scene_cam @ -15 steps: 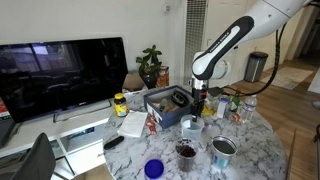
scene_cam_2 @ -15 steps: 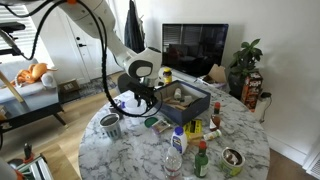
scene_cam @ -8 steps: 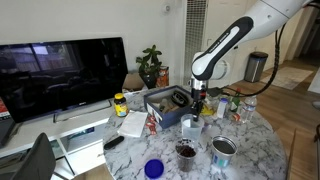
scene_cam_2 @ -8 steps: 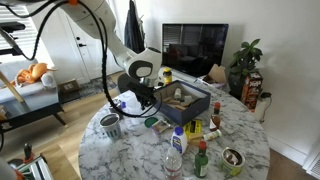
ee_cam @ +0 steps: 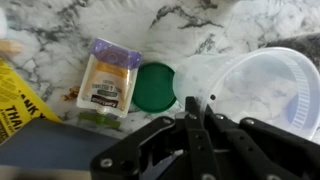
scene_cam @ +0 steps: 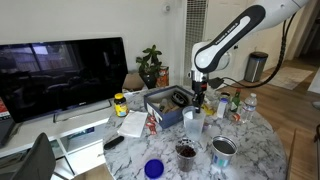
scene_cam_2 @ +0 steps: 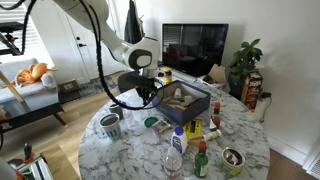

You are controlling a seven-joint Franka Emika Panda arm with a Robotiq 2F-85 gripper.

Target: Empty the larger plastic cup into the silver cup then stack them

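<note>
The larger plastic cup (ee_cam: 255, 90) was seen in the wrist view as a pale, translucent round with its mouth turned toward the camera. Its near wall was pinched between the two fingers of the tool (ee_cam: 197, 108), which were drawn almost together on it. In an exterior view the same cup (scene_cam: 192, 122) was held upright directly under the tool (scene_cam: 196, 104), over the middle of the marble counter (scene_cam: 257, 138). Whether its base touched the marble could not be told.

The silver cup (scene_cam: 222, 148) was seen standing upright nearer the camera, close to the counter's edge and apart from the held cup. Just beside it a dark cup (scene_cam: 186, 150) with brownish contents was seen. A small blue cup (scene_cam: 153, 168) was found farther along the same edge.

In the wrist view a round green lid (ee_cam: 155, 85) was shown lying flat on the counter (ee_cam: 200, 20), just beside the held cup's outline. A beige packet (ee_cam: 110, 78) with a dark label was seen on the lid's other side.

Behind the tool an open box (scene_cam: 165, 100) filled with small items was seen, and several bottles (scene_cam: 237, 105) were grouped to one side. A dark television (scene_cam: 60, 75) and a potted plant (scene_cam: 150, 65) were seen beyond the counter. In an exterior view the tool (scene_cam_2: 150, 97) was shown at the end of the white arm (scene_cam_2: 100, 40), next to the box (scene_cam_2: 190, 100). The held cup could hardly be made out there.
</note>
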